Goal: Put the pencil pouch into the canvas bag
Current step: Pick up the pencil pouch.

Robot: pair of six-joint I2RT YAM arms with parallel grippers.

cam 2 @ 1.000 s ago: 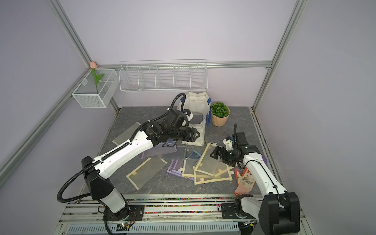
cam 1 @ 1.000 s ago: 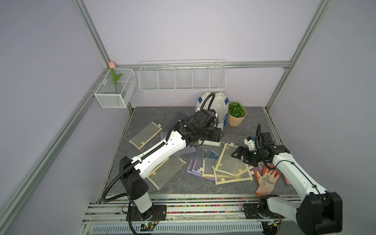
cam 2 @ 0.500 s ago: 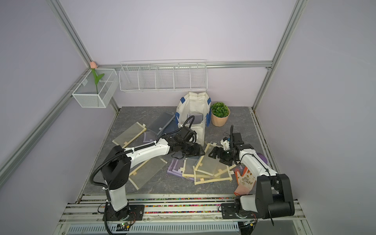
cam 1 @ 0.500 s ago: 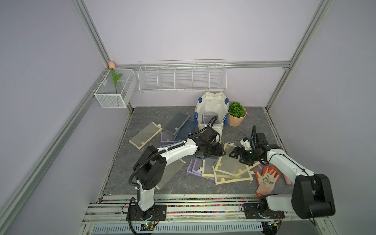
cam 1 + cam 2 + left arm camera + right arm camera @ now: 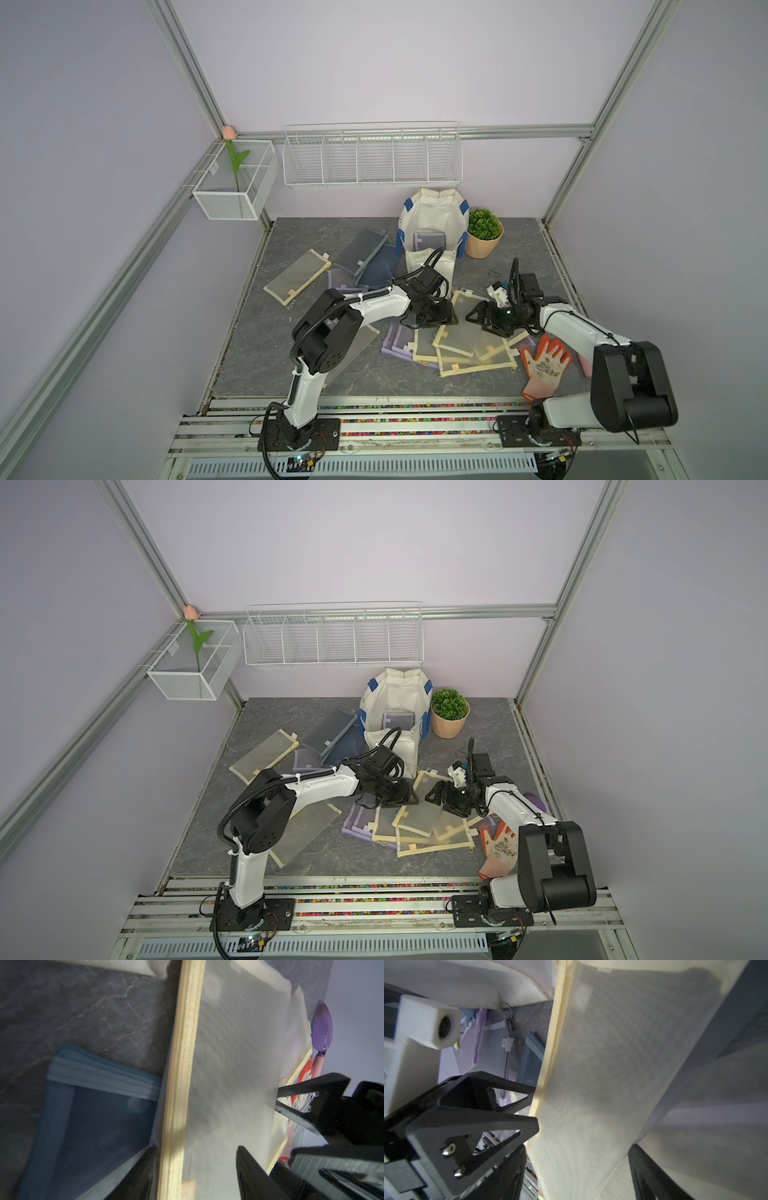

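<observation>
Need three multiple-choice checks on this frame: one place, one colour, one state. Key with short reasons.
1. The potted plant stands:
A) at the front
B) in the centre
C) at the back, next to the canvas bag

2. The bag's strap handles are:
A) blue
B) red
C) green

3. The bag is:
A) folded flat
B) upright, mouth open, a pouch showing inside
C) tipped on its side

Key:
1 C: its peach pot sits just beside the bag at the rear.
2 A: blue straps show at the corners in both top views.
3 B: it stands open-topped with a greyish pouch visible in it.
</observation>
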